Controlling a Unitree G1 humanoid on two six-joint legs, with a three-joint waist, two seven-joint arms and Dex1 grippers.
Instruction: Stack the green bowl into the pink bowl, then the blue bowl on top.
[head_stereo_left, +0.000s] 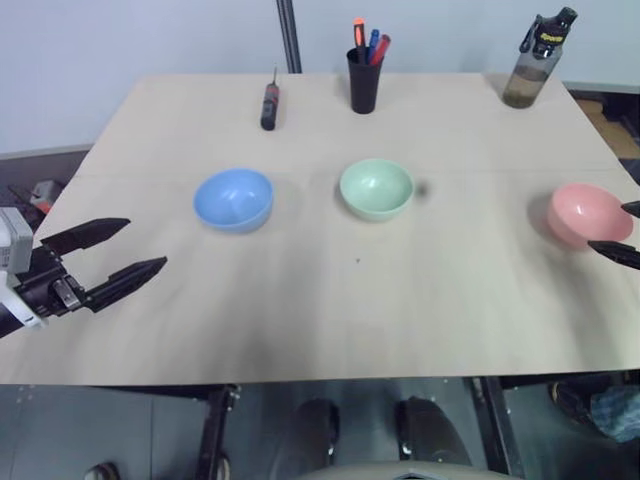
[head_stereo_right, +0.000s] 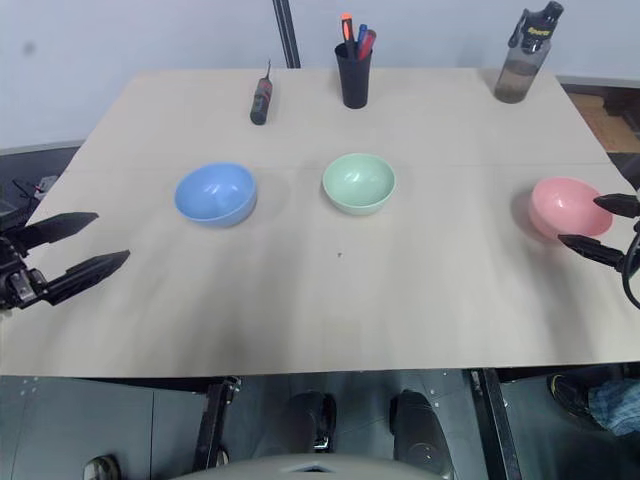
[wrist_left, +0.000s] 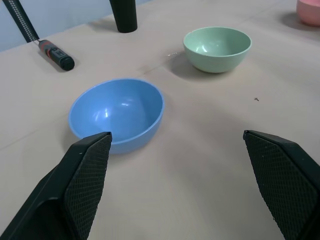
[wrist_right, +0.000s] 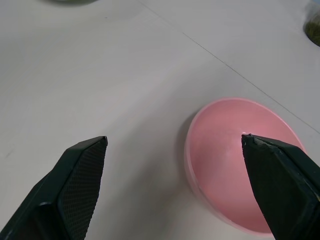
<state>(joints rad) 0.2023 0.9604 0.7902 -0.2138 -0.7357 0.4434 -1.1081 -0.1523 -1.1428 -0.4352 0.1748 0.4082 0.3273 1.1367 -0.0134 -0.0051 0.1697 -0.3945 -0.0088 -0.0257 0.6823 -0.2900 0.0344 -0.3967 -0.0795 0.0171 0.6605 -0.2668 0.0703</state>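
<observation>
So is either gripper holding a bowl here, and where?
Nothing is held: the left gripper and right gripper are open, the right beside the salmon-pink plastic bowl.

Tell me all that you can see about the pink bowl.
The pink bowl is round, smooth and salmon-pink, and looks like plastic. It stands upright and empty on the table, near its right edge, apart from the other bowls. The right gripper is at it with jaws wide open; in the wrist view one finger shows in front of the bowl's rim. Whether it touches the bowl, I cannot tell.
</observation>
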